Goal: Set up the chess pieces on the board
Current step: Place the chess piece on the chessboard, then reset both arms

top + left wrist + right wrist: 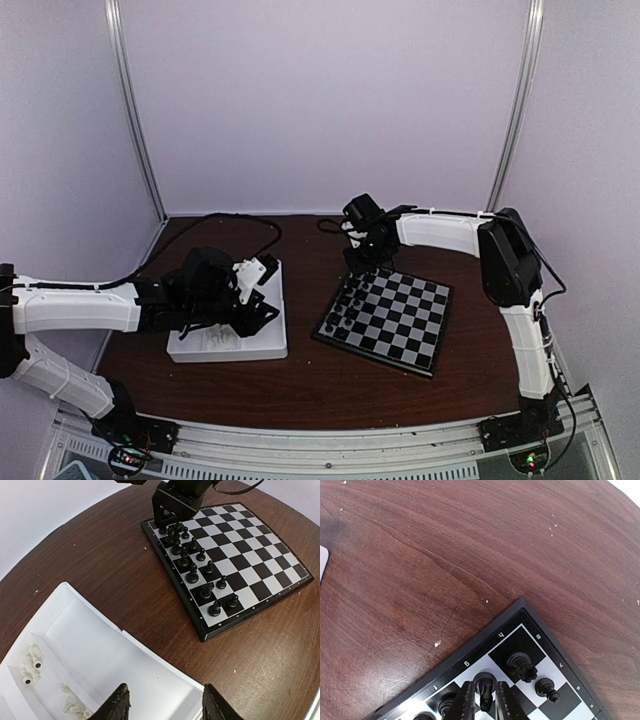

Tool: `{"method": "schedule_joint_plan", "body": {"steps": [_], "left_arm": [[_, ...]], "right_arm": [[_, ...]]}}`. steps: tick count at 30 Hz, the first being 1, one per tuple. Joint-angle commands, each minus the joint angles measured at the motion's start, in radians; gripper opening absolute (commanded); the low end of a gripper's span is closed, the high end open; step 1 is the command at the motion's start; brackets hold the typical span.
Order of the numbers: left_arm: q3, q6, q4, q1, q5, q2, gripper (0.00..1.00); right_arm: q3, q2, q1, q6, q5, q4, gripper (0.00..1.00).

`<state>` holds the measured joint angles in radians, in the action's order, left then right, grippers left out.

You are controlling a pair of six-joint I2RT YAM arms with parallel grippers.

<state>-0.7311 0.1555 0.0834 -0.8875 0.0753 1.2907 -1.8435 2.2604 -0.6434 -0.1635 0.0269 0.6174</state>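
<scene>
R tool on the piece next to the corner one, L tool over the tray.
The table (300,385) carries the board (400,315) on the R and a white tray (225,345) on the L. My L tool (166,705) hangs released above the tray. My R tool (484,686) is clenched on a black piece (484,679) near the board's corner. Other black pieces (192,575) stand in 2 rows along the tray-side edge. White pieces (30,662) lie in the tray.

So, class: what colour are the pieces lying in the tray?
White; the pieces in the tray show best in the left wrist view.
</scene>
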Motion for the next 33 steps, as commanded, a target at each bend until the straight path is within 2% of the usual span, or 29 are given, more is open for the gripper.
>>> {"method": "schedule_joint_plan", "body": {"steps": [1, 8, 14, 19, 25, 29, 31, 33], "left_arm": [[-0.031, 0.001, -0.004, -0.005, 0.017, 0.006, 0.50], [-0.050, 0.034, 0.094, -0.005, 0.230, -0.025, 0.51], [-0.035, 0.084, 0.132, -0.004, 0.363, -0.098, 0.59], [-0.033, 0.091, 0.156, 0.011, 0.385, -0.143, 0.63], [-0.023, 0.081, 0.155, 0.019, 0.388, -0.166, 0.65], [-0.036, 0.062, 0.192, 0.031, 0.431, -0.167, 0.68], [-0.041, 0.054, 0.213, 0.052, 0.441, -0.171, 0.69], [-0.040, 0.053, 0.222, 0.079, 0.440, -0.184, 0.72]], "right_arm": [[-0.030, -0.046, 0.005, 0.005, 0.013, 0.020, 0.17], [0.023, -0.173, 0.005, 0.013, 0.027, -0.008, 0.18], [0.154, -0.317, 0.004, 0.025, 0.048, -0.123, 0.20], [0.376, -0.472, 0.004, 0.034, 0.071, -0.344, 0.22], [0.592, -0.625, 0.000, 0.020, 0.102, -0.523, 0.24], [0.812, -0.777, -0.001, 0.019, 0.172, -0.732, 0.37], [0.863, -0.811, 0.000, 0.030, 0.209, -0.764, 0.52], [0.879, -0.808, -0.002, 0.054, 0.287, -0.765, 0.55]]}}
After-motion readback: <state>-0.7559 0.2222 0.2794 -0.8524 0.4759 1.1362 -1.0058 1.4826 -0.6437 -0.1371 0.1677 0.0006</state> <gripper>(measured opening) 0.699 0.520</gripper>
